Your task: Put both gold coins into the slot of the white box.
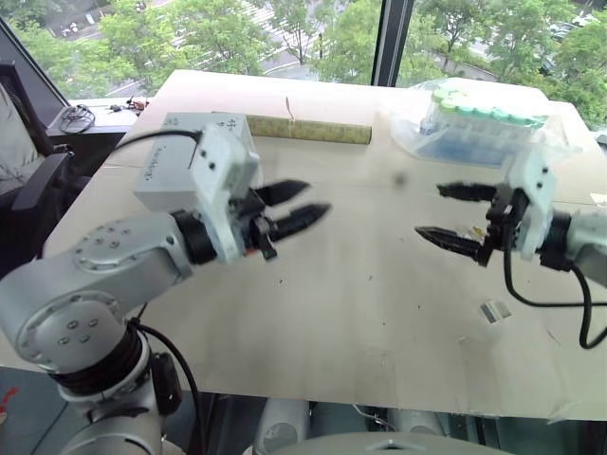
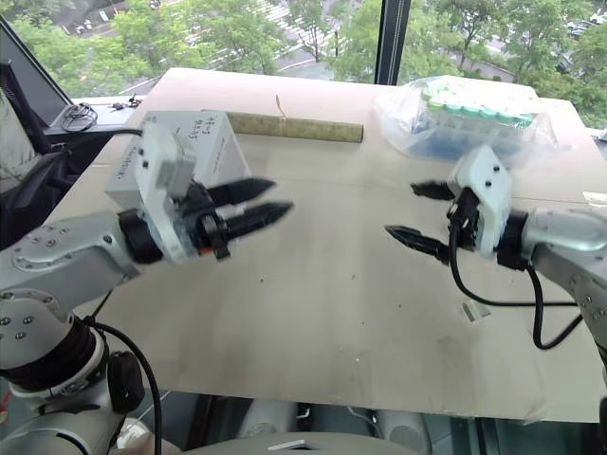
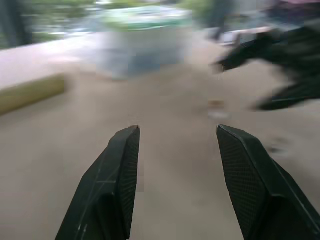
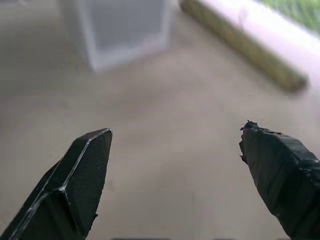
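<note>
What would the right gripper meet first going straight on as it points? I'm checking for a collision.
Probably the white box, seen ahead between the open right gripper fingers; bare table lies between, depth unclear.

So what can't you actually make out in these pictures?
- The white box: the left gripper and its arm cover its front in both eye views, and its face is blurred in the right wrist view.
- The bag of tubes: blurred in the left wrist view.
- The small clear scrap on the table: too small to identify.
</note>
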`<state>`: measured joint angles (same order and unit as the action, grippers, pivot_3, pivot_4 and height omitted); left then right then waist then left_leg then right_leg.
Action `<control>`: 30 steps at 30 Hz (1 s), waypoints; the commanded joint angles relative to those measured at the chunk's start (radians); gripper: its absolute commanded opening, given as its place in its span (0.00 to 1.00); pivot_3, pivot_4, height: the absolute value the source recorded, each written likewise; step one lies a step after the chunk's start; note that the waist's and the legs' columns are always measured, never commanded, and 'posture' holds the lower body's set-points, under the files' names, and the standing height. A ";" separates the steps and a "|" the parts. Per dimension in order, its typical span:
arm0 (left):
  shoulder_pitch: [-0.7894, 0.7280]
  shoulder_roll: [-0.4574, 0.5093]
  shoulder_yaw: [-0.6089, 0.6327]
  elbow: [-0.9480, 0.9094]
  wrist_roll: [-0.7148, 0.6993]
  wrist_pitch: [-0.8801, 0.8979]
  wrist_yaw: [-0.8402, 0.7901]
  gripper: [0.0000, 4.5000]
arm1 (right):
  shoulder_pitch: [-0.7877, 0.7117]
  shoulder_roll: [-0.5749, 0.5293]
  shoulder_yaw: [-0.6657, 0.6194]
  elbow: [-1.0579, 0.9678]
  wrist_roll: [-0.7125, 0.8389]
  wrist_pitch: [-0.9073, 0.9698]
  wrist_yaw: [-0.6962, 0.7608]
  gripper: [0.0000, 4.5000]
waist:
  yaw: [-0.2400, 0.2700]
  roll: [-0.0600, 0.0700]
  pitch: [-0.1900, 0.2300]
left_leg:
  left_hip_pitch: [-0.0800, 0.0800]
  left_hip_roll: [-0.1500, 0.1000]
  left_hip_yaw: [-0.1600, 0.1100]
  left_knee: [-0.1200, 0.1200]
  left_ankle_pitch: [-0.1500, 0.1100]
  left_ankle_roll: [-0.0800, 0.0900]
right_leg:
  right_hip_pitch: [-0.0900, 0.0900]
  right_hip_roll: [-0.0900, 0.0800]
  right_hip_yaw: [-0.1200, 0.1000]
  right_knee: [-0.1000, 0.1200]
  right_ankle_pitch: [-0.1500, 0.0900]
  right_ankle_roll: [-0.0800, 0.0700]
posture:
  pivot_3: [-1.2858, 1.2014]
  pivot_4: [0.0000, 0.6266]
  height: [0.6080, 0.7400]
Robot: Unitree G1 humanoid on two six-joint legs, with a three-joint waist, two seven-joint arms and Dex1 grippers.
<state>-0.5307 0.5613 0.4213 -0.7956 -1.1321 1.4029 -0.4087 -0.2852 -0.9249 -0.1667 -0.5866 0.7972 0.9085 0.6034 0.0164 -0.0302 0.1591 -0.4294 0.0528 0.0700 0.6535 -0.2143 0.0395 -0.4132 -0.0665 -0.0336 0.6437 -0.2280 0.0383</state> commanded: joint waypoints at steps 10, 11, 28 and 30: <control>0.076 0.140 -0.316 0.092 0.192 -0.424 -0.387 0.81 | 0.054 0.114 -0.016 -0.053 -0.173 0.333 -0.403 0.99 | -0.002 0.001 -0.001 | 0.000 -0.004 0.000 0.000 0.000 0.000 | -0.001 0.002 0.002 0.000 0.000 0.000 | 0.52 0.24 1.00; 0.080 0.138 -0.325 0.095 0.205 -0.440 -0.384 0.81 | 0.042 0.121 -0.010 -0.043 -0.188 0.329 -0.411 0.99 | -0.002 0.001 -0.001 | 0.000 -0.004 0.000 0.000 0.000 0.000 | -0.001 0.002 0.002 0.000 0.000 0.000 | 0.52 0.24 1.00; 0.107 0.167 -0.327 0.074 0.191 -0.490 -0.330 0.82 | -0.100 0.090 0.120 0.217 -0.374 0.231 -0.299 0.57 | -0.004 0.002 -0.001 | -0.001 -0.004 0.000 -0.001 0.000 0.001 | -0.001 0.003 0.002 -0.001 0.000 0.001 | 0.52 0.24 1.00; 0.111 0.170 -0.334 0.069 0.202 -0.497 -0.323 0.82 | -0.111 0.092 0.136 0.233 -0.388 0.224 -0.285 0.45 | -0.004 0.002 -0.001 | -0.001 -0.004 0.000 -0.001 0.000 0.001 | -0.001 0.003 0.001 -0.001 0.000 0.002 | 0.52 0.24 1.00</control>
<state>-0.4238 0.7210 0.0736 -0.6913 -0.9271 0.9308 -0.7360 -0.3798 -0.8238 -0.0255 -0.3531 0.4316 1.1544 0.3052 0.0123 -0.0287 0.1582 -0.4301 0.0488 0.0702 0.6528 -0.2146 0.0401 -0.4140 -0.0637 -0.0320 0.6427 -0.2278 0.0398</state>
